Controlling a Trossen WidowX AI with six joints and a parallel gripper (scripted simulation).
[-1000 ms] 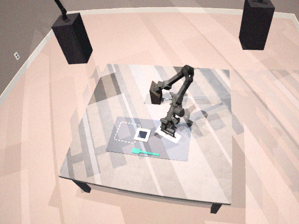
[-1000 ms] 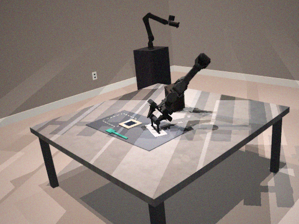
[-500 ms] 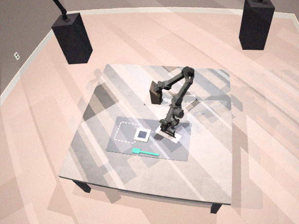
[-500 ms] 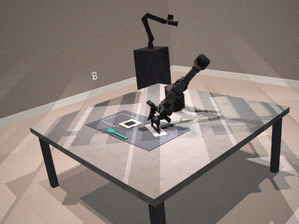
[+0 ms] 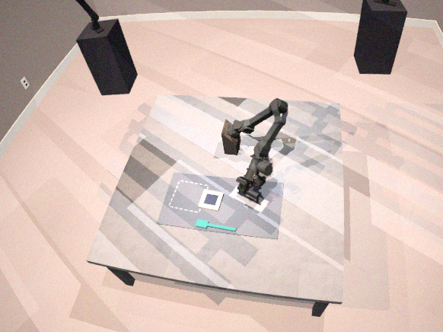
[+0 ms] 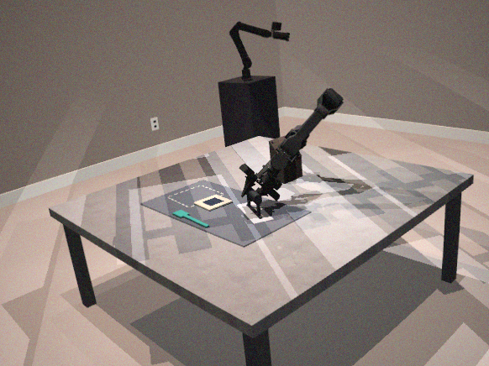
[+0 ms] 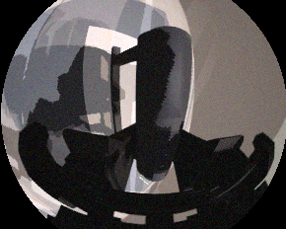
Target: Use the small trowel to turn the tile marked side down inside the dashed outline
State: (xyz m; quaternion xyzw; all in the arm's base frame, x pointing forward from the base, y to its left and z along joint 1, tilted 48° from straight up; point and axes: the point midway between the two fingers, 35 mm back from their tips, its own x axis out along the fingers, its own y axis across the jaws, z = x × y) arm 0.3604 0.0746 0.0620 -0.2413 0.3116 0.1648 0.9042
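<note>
The teal trowel (image 5: 202,224) (image 6: 181,214) lies flat near the front edge of the mat (image 5: 262,230) (image 6: 241,239). The tile (image 5: 211,202) (image 6: 213,202) lies flat, its pale frame and dark square facing up, across the right side of the dashed outline (image 5: 173,195). My gripper (image 5: 248,192) (image 7: 153,125) is right of the tile, above the mat, away from the trowel. It is shut on a dark cylinder (image 5: 253,196) (image 6: 254,196) (image 7: 163,74) with a side handle. The fingertips are partly hidden in the top and exterior views.
A white rectangle (image 5: 262,206) (image 6: 262,219) (image 7: 99,37) lies on the mat under the held cylinder. A brown block (image 5: 231,145) stands behind the mat at the arm's base. Two other arms stand on black pedestals (image 5: 108,61) (image 5: 380,38) beyond the table.
</note>
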